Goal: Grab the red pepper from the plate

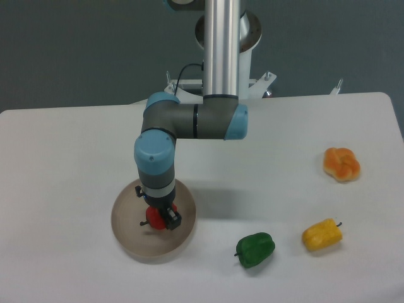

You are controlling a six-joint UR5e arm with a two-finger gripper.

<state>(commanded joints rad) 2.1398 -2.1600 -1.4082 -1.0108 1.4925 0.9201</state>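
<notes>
our end effector (159, 218) hangs straight over the plate (126, 230), fingers open around the red pepper (153, 216). we judge closing and a vertical lift remain.

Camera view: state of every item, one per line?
gripper: down over the plate, open around the red pepper
red pepper: between the fingers, on the plate, mostly hidden
plate: flat on the table
green pepper: lying on the table, untouched
yellow pepper: lying on the table
orange pepper: resting on the table, apart
</notes>
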